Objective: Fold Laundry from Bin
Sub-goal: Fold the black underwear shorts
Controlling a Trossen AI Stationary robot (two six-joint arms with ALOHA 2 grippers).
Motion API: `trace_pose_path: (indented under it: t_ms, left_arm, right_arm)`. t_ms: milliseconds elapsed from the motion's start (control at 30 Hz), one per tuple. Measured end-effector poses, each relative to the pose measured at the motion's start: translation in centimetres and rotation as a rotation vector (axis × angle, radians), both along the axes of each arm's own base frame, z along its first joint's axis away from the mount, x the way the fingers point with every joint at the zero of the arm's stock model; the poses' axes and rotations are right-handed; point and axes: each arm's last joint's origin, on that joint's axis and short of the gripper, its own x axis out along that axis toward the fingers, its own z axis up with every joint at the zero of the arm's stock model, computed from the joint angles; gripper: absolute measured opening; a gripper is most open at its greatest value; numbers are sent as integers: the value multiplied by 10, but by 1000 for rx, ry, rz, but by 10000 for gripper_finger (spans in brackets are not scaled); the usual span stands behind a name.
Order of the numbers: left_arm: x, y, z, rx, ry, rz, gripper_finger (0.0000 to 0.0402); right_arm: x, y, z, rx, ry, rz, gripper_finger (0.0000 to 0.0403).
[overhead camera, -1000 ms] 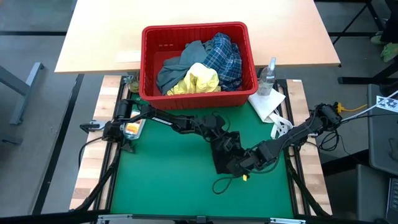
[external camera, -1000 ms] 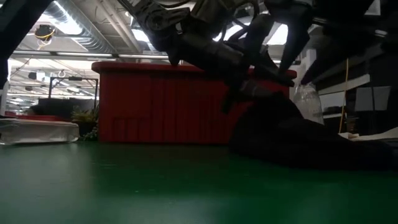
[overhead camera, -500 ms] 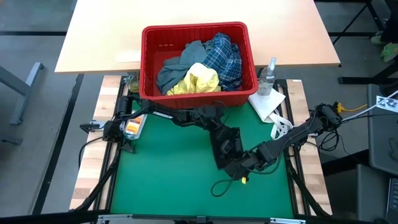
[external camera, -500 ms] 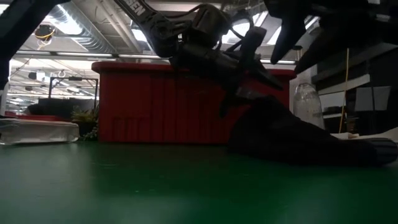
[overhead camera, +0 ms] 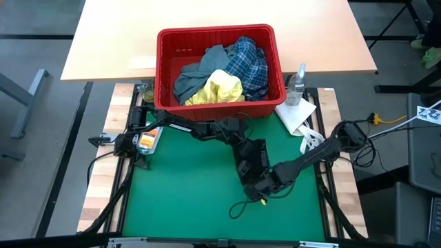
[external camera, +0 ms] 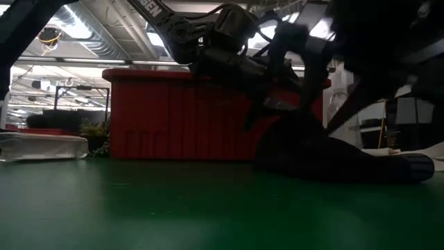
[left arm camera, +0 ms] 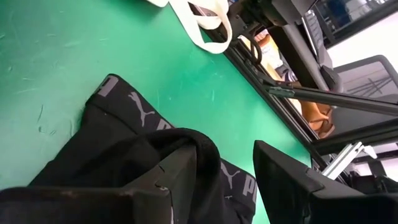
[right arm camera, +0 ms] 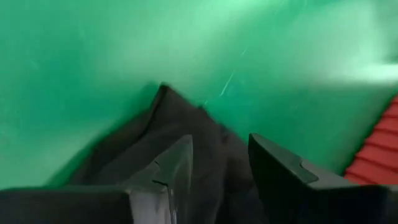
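At the high view's centre the left gripper [overhead camera: 245,153] pinches the black garment [overhead camera: 249,165] on the green tabletop [overhead camera: 179,193], the right gripper [overhead camera: 260,187] clamps its lower edge, other laundry [overhead camera: 219,77] fills the bin [overhead camera: 165,62] above

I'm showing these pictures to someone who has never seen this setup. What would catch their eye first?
Probably the red bin at the far edge of the green mat, heaped with grey-blue, yellow and plaid laundry. Next, the two dark arms meeting mid-mat over a dark garment lying there, the left gripper at its far end and the right gripper at its near end. A white paper towel and a clear bottle sit right of the bin.
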Motion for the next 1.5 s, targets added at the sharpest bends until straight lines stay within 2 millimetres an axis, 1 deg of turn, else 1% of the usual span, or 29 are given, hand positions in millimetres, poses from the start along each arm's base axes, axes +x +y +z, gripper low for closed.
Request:
trace_pose_path:
  t_ms: [100,267,400,600,700,833,967,1133,1267,1400,1500]
  left_arm:
    - [0,0,0,0,0,1,152]
    - [-2,2,-3,9,40,20,152]
    - [-3,2,-6,11,68,24,152]
    - [-3,3,-6,9,69,22,152]
    - [-4,5,-6,-5,67,4,152]
    - [-4,10,-6,-26,65,-20,152]
    - [-5,14,-6,-42,63,-39,152]
    - [-6,19,-5,-78,57,-94,152]
    - [-8,24,-4,-133,48,-183,152]
    - [-10,30,-4,-162,41,-228,152]
    - [-11,33,-4,-149,31,-255,152]
  right_arm:
    - [2,-6,-7,7,51,-11,156]
    - [3,-13,-10,37,103,-16,156]
    - [1,-14,-11,85,163,-2,156]
    - [-4,-15,-12,74,206,0,152]
    - [-6,-16,-13,65,230,-2,132]
    - [-12,-19,-14,36,296,-16,89]
    - [-24,-24,-15,25,423,-77,48]
    - [-37,-29,-14,-1,551,-153,13]
    - [-43,-32,-13,-28,605,-201,4]
    - [-45,-32,-12,-39,610,-221,14]
    - [-46,-26,-13,-24,606,-195,20]
